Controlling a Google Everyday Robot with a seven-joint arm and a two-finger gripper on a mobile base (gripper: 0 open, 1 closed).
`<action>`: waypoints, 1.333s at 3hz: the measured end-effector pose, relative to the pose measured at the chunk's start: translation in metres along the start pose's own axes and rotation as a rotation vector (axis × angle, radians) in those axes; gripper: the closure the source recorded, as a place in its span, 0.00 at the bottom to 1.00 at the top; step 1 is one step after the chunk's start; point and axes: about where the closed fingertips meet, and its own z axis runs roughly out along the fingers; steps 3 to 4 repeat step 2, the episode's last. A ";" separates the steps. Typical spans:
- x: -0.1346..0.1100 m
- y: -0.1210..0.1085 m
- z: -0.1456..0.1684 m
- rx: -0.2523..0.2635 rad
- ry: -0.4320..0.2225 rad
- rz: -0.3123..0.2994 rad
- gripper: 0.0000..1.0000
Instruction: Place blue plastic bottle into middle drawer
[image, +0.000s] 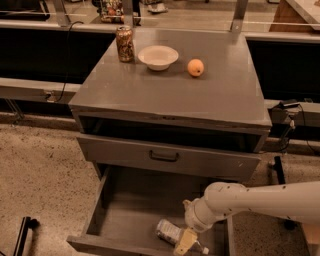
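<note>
Looking at the bottom centre of the frame, you have one gripper (186, 243), yellowish at its tip, hanging low inside the one open drawer, at the end of the single white arm (250, 200) that reaches in from the right edge. You cannot tell from this view whether the gripper is spread, pressed together or pinching anything. One blue plastic bottle (168, 231) lies on its side on the floor of the open drawer (102, 202), near the front rim and right of centre, with its pale label showing. The gripper is right at the bottle's right-hand end and overlaps it in the view; you cannot tell if they touch.

Above the open drawer you see one shut drawer front (210, 162) with one black handle, and above that one dark open slot. On the grey cabinet top (170, 100), toward the upper part of the frame, stand three things in a row: one brown-patterned drink can (124, 44) upright on the left, one white bowl (158, 57) just beside it, and one orange (195, 67) to the right, apart from the bowl.
</note>
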 end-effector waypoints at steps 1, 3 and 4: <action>-0.014 0.028 -0.040 -0.001 -0.069 -0.067 0.00; -0.001 0.032 -0.056 0.033 -0.096 -0.074 0.00; -0.001 0.032 -0.056 0.033 -0.096 -0.074 0.00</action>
